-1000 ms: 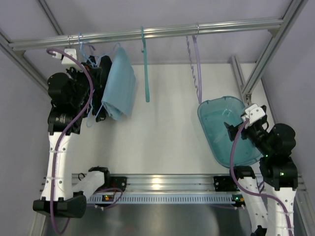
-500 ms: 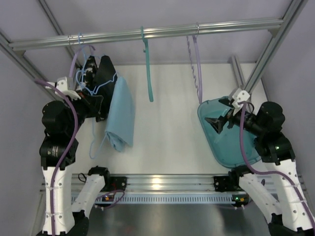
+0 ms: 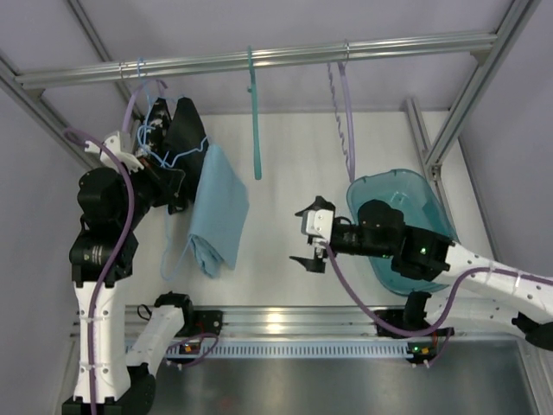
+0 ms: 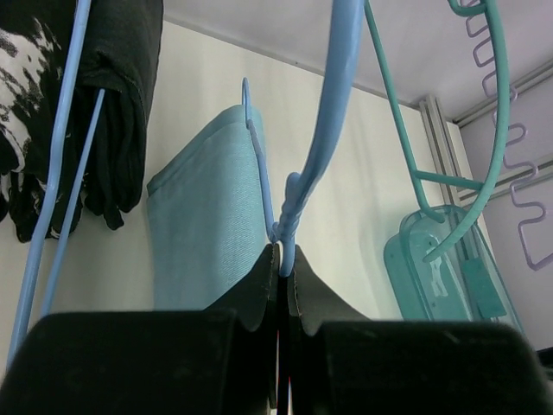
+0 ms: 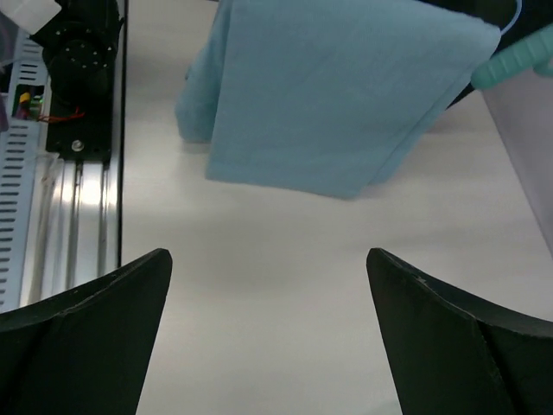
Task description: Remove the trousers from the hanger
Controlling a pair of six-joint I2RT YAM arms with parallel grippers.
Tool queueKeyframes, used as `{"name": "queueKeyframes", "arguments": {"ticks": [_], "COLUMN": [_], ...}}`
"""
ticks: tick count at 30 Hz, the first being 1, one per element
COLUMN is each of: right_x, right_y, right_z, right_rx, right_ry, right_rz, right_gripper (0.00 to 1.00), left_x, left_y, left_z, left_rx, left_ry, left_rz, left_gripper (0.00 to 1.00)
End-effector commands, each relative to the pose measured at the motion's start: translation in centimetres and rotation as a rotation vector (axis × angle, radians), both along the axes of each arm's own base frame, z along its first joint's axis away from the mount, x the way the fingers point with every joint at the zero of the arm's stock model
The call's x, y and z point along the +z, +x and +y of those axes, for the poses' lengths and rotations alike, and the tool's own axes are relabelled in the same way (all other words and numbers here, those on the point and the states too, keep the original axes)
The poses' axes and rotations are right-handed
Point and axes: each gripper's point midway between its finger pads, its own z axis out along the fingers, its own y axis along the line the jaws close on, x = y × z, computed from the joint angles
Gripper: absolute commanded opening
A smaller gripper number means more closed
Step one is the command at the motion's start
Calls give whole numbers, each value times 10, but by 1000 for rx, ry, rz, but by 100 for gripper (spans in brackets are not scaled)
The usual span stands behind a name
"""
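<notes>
The left claw (image 4: 283, 259) is pinched shut on the neck of the thin pale-blue wire hanger (image 4: 324, 130), over the worktop's (image 3: 285, 173) far-left corner. The soft sky-blue folded trousers (image 3: 218, 212) hang from it, long axis downward. The right claw (image 3: 309, 235), wide open and empty, faces them from the right-edge side.

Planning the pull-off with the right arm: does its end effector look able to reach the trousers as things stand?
Probably yes: the right end effector is open and faces the trousers, with only table between them.
</notes>
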Motion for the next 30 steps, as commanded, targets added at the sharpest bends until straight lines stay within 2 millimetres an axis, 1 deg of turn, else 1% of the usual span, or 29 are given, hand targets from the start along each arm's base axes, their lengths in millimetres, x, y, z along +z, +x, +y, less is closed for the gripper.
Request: {"name": "queueKeyframes", "arguments": {"ticks": [1, 2, 3, 4, 5, 6, 7, 8, 10, 11, 12, 13, 14, 15, 16, 17, 18, 20, 22, 26, 28, 29, 30], "right_x": [48, 57, 62, 65, 55, 74, 79, 68, 91, 82, 91, 95, 88, 99, 99, 96, 99, 94, 89, 82, 77, 72, 73], "right_y": [12, 9, 10, -4, -7, -14, -16, -15, -15, -12, -9, -9, -7, -4, -5, -3, -3, -3, -11, -19, -16, -14, -10], "right_z": [37, 48, 64, 79, 95, 106, 112, 127, 141, 155, 159, 165, 174, 177, 180, 185, 187, 191, 194, 202, 204, 208, 208], "right_rx": [-100, -93, -111, -76, -60, -54, -56, -56, -74, -79, -104, -114, -121, -143, -147, -151, -153, -154, -124, -100, -116, -121, -140], "right_ry": [183, 222, 252, 275, 264, 356, 392, 388, 491, 480, 507, 523, 509, 528, 531, 527, 541, 541, 543, 528, 515, 501, 508], "right_rz": [-214, -233, -245, -248, -251, -270, -280, -277, -276, -275, -280, -293, -295, -295, -285, -281, -270, -252, -226, -169, -168, -175, -186], "right_gripper": [98, 99, 99, 99, 100, 99, 99, 99, 100, 99, 99, 99, 96, 93, 90, 82, 79, 76, 76, 77, 77, 77, 77], "left_x": [84, 86, 89, 89, 88, 91, 88, 89, 89, 89, 89, 90, 91, 92, 93, 94, 95, 98, 100, 106, 107, 107, 108], "left_y": [-3, -2, -2, -1, 2, 2, 4, 4, 4, 4, 4, 3, 0, -1, -2, -5, -7, -9, -9, -11, -12, -13, -15], "left_z": [-1, -2, -2, -3, -1, -1, 0, 1, 1, 1, 2, 2, 2, 2, 3, 2, 3, 3, 4, 2, 2, 0, 0], "left_rx": [17, 13, 10, 10, 23, 21, 28, 37, 37, 37, 39, 38, 42, 43, 45, 43, 45, 48, 51, 42, 40, 31, 28], "left_ry": [-76, -84, -92, -98, -106, -106, -102, -100, -94, -94, -95, -95, -101, -99, -99, -97, -97, -97, -98, -105, -107, -107, -112], "left_rz": [-253, -251, -252, -249, -240, -241, -227, -225, -218, -218, -220, -221, -225, -225, -228, -233, -238, -249, -252, -262, -265, -266, -269], "left_gripper": [0, 0, 0, 0, 0, 0, 0, 0, 0, 0, 0, 0, 0, 0, 0, 0, 0, 0, 0, 0, 0, 0, 0]}}
